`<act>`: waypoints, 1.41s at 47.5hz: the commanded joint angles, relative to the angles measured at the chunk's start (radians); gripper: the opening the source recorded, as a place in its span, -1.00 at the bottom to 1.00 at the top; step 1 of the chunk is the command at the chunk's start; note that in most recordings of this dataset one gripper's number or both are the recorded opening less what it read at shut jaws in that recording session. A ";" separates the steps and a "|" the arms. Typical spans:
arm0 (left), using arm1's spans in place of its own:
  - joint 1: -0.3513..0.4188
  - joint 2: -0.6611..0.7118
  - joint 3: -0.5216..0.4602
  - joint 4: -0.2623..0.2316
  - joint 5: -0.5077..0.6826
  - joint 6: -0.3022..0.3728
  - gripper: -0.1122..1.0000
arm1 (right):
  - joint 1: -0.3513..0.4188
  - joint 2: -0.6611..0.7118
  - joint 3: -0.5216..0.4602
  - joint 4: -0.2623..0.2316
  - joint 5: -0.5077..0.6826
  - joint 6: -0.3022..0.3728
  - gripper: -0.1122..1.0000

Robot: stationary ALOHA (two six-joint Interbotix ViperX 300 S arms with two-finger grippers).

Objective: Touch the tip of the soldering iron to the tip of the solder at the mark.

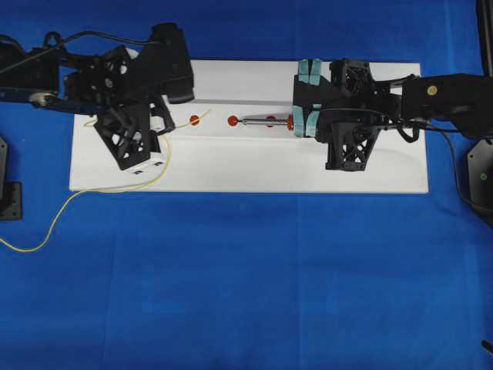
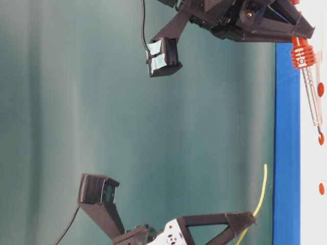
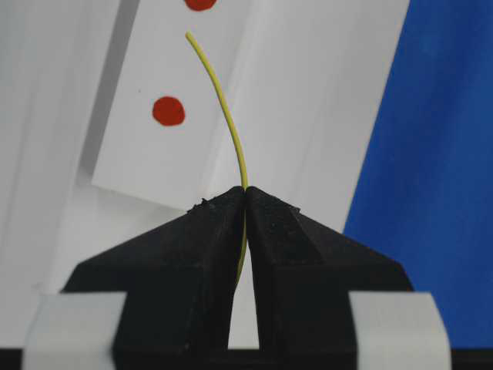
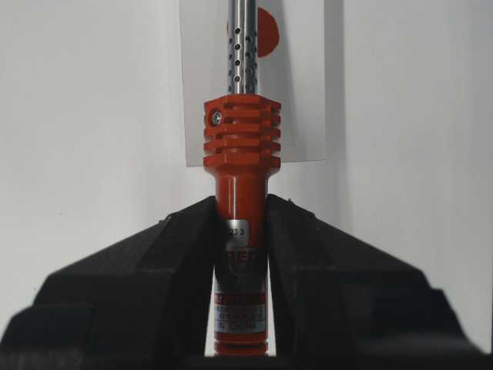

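Soldering iron (image 4: 240, 200): clamped at handle by right gripper (image 4: 240, 231), frame centre. Solder (image 3: 223, 108): pinched in fully closed left gripper (image 3: 246, 193), free end toward upper-left dots.

A blue table (image 1: 246, 277) carries a white board (image 1: 254, 166) marked with red dots (image 1: 233, 120). Yellow wire (image 1: 54, 223) trails off the board onto the blue.

1. The soldering iron (image 1: 266, 121) lies level at the overhead frame's centre: red-orange handle, ribbed collar, perforated silver shaft pointing left.
2. The solder (image 1: 100, 193), a thin yellow wire, trails from lower left up to a free end at upper centre-left.
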 commanded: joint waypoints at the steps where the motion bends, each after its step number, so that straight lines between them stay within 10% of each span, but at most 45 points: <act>1: -0.002 -0.026 -0.008 -0.002 -0.011 0.000 -0.78 | 0.002 -0.009 -0.009 0.000 -0.006 0.000 -0.69; 46: -0.002 -0.035 0.005 -0.002 -0.031 0.002 -0.78 | -0.034 -0.379 0.176 -0.008 0.006 0.017 -0.69; 67: -0.015 0.216 -0.195 -0.002 -0.054 0.002 -0.78 | -0.034 -0.377 0.178 -0.009 0.006 0.017 -0.69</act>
